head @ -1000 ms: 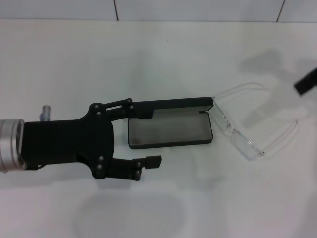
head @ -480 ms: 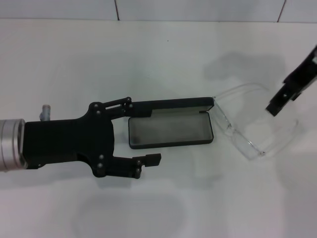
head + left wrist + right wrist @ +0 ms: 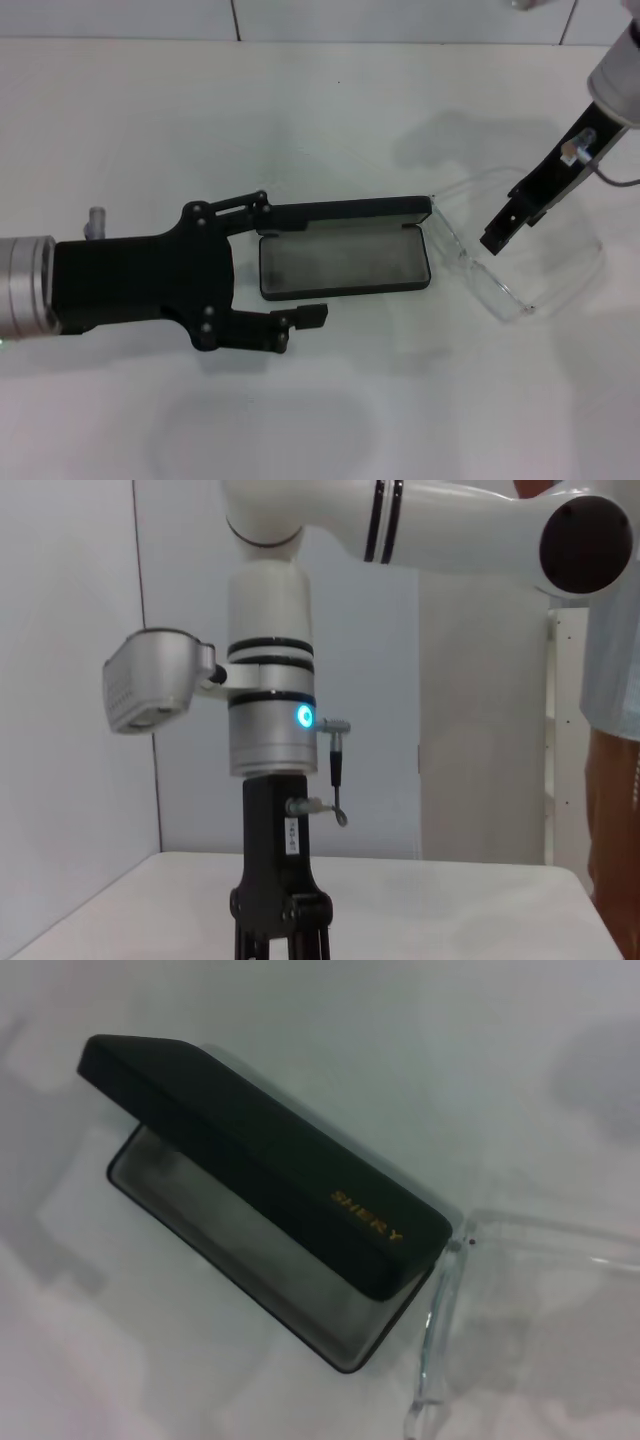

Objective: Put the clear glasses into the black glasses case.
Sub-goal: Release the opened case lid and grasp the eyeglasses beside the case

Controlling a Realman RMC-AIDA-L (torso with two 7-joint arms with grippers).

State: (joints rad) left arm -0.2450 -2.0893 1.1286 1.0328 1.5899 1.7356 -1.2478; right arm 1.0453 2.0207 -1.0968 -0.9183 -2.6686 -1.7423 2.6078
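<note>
1. My right pincer (image 3: pixel 497 238) has come down from the far right edge of the head view and now hangs over the clear glasses (image 3: pixel 520 255), its tip above the gap between the temples, near the bridge. It is released, though only a dark, narrow profile shows.
2. My judgement: the reach for the pickup has begun, and nothing is gripped yet.
3. My right arm slants down from the upper right, wrist high, pincer pointing toward the surface (image 3: pixel 400 120).
4. My left pincer (image 3: pixel 295 270) hangs released, well above the surface, one finger at the lid's hinge edge, one in front of the black glasses case (image 3: pixel 345 262). It has barely shifted.
5. The case stands open and empty, grey lining showing; the glasses rest just beside its right end.
</note>
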